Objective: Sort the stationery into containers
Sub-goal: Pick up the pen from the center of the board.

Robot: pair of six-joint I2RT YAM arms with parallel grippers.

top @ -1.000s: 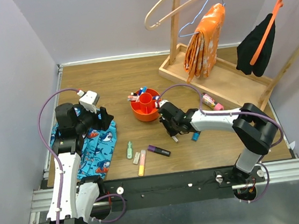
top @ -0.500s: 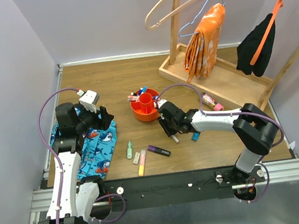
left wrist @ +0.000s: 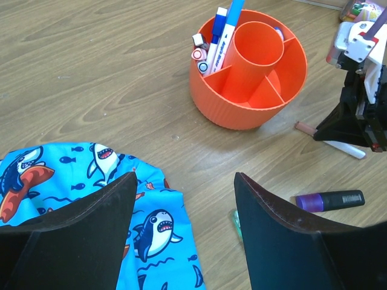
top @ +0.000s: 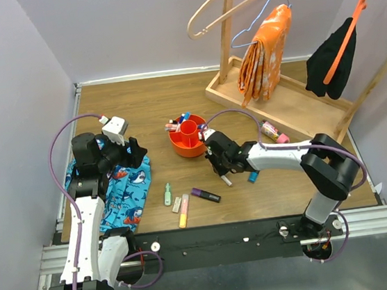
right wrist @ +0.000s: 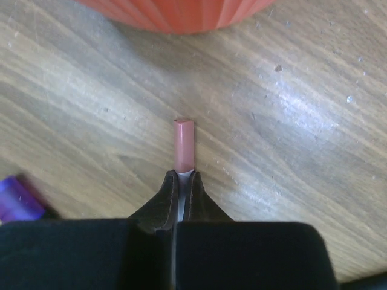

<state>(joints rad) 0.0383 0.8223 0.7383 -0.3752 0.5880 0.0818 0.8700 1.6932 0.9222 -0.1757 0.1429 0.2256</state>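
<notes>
The red-orange bowl [top: 190,145] stands mid-table with several pens upright in its far-left compartment; it also shows in the left wrist view [left wrist: 242,112] and at the top of the right wrist view [right wrist: 181,15]. My right gripper [top: 218,166] is shut on a white pen with a pink cap [right wrist: 184,142], held low at the table just right of the bowl. The same pen shows in the left wrist view [left wrist: 341,148]. My left gripper [left wrist: 184,175] is open and empty above the edge of the shark-print cloth [top: 125,191].
Loose on the table in front of the bowl lie a pale green marker [top: 167,194], a small whitish eraser, a pink-and-yellow marker [top: 184,212], a purple one [top: 205,195] and a blue cap [top: 253,176]. A wooden rack base [top: 294,109] with hangers stands at the back right.
My right gripper has shifted very slightly toward the bowl with the pen in it. The left arm has not moved.
</notes>
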